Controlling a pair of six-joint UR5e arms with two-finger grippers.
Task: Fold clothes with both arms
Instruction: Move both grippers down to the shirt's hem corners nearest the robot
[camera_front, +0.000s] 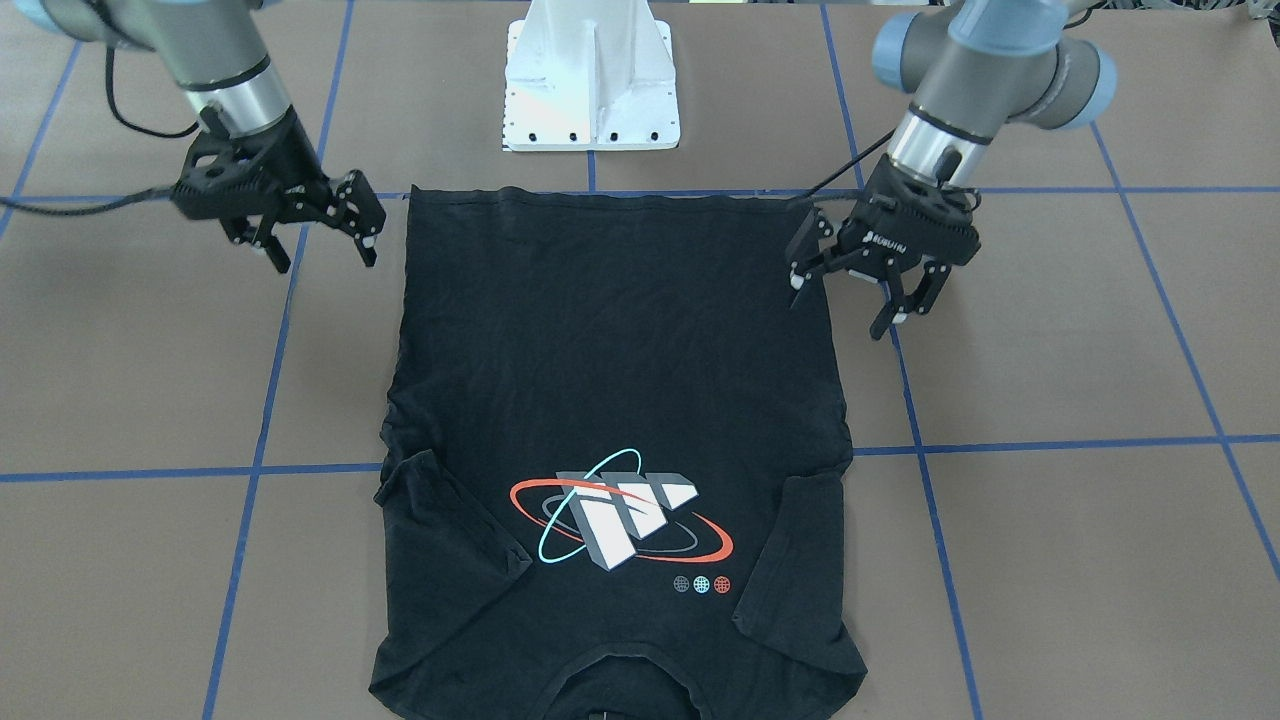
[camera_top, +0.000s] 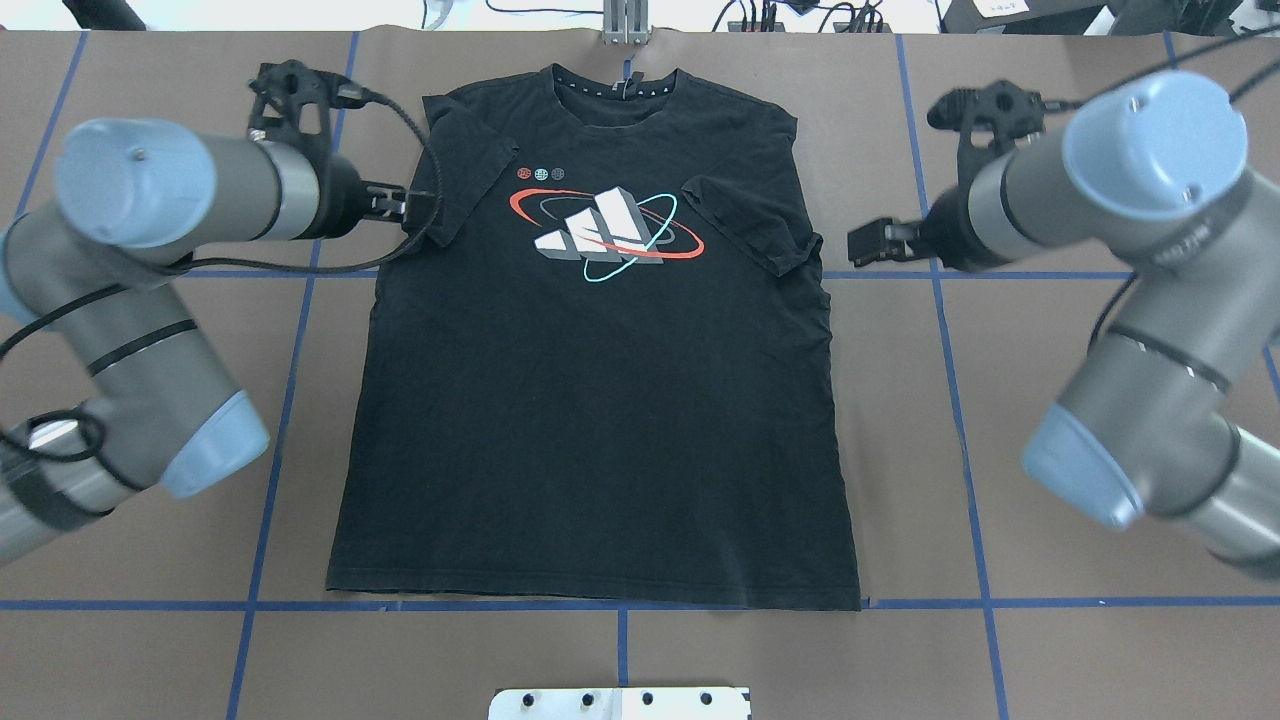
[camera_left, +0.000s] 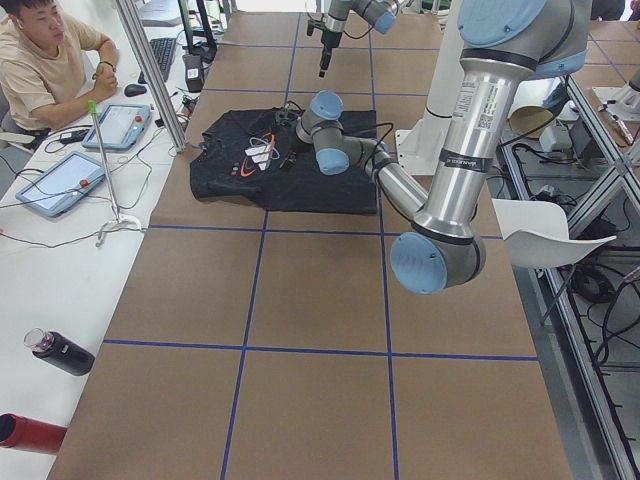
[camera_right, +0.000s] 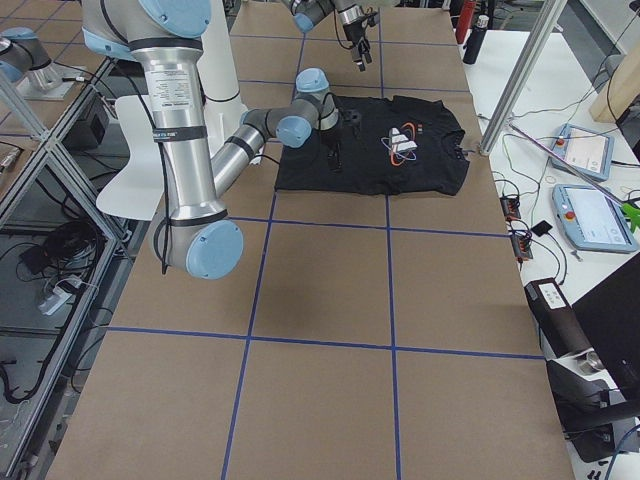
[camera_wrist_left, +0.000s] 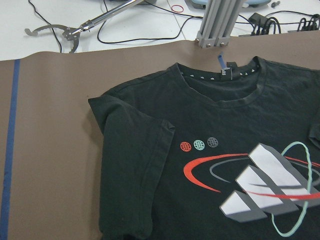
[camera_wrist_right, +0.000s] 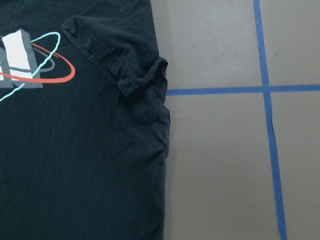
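Brown table (camera_top: 1080, 650) with blue tape lines (camera_top: 1000, 603), white pedestal (camera_front: 592, 80) near flat T-shirt (camera_top: 600, 420)

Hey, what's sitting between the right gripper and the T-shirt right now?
Nothing but bare brown table, crossed by a blue tape line. The overhead view shows that gap between the right gripper and the T-shirt.

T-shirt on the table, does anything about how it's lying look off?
Nothing damaged. The T-shirt lies flat, graphic up, but both sleeves are folded in over the chest; the right-side sleeve sits askew and rumpled.
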